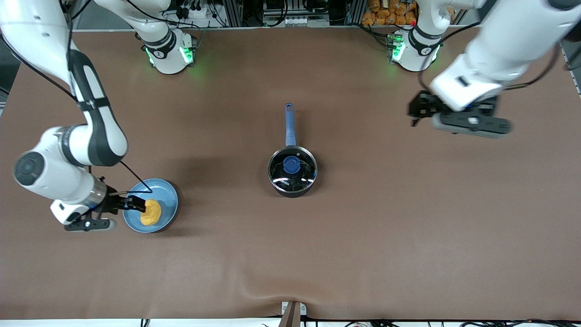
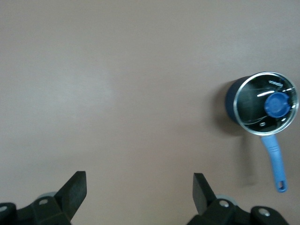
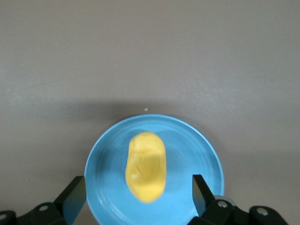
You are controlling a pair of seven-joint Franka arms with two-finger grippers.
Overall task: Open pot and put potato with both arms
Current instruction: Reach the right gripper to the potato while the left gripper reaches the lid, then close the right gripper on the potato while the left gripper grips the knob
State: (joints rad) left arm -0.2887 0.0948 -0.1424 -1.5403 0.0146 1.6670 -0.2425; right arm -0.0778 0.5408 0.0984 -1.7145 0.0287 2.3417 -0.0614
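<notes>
Potato (image 3: 146, 166), lumpy yellow oval, on round blue plate (image 3: 197, 150) under wide-open, empty right end effector (image 3: 138, 197), lidded black saucepan (image 1: 292, 171) mid-desk (image 1: 363, 236), left end effector (image 2: 139, 194) wide open, empty, above bare brown desk.

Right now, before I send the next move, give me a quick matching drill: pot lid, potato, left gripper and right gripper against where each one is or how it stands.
Things:
1. lid
2. potato
3. left gripper
4. right gripper

States:
A. open, over bare table toward the left arm's end
B. lying on the blue plate
C. on the pot, mid-table
D. open, at the plate, fingers either side of the potato

Pairs: 1-C, 2-B, 3-A, 4-D
</notes>
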